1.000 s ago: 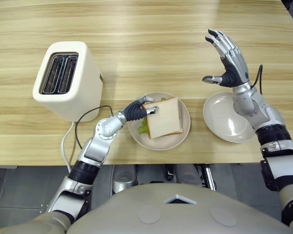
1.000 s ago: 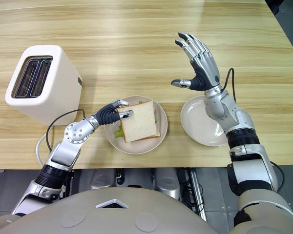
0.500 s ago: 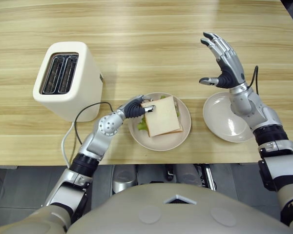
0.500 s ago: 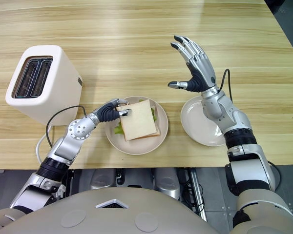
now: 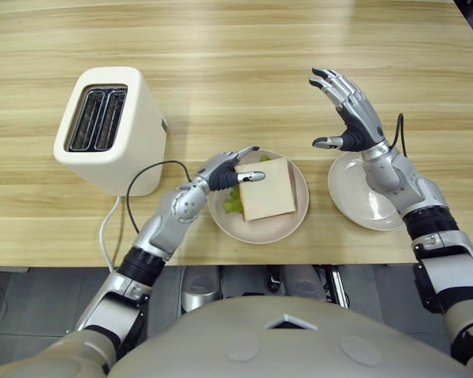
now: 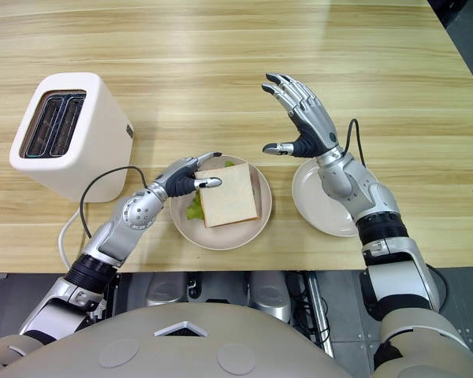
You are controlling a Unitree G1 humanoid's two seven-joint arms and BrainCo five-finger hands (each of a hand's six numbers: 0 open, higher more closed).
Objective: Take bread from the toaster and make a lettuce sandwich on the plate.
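Note:
A slice of bread (image 5: 266, 189) lies flat on the round plate (image 5: 260, 235) near the table's front, with green lettuce (image 5: 232, 203) peeking out at its left edge and a second slice beneath. My left hand (image 5: 229, 168) hovers at the bread's upper left corner, fingers slightly parted, just off the slice. My right hand (image 5: 343, 112) is raised open above the table, to the upper right of the sandwich. The white toaster (image 5: 110, 126) stands at the left, and its two slots look empty.
A second, empty plate (image 5: 363, 201) sits to the right of the sandwich plate, under my right wrist. My left hand's black cable (image 5: 142, 169) loops towards my left forearm, and a white cord (image 5: 106, 232) hangs over the front edge. Bare wooden tabletop stretches behind.
My left hand has let go of the top slice and parted its fingers slightly; the slice has settled flat on the plate. My right hand has drifted left and slightly lower.

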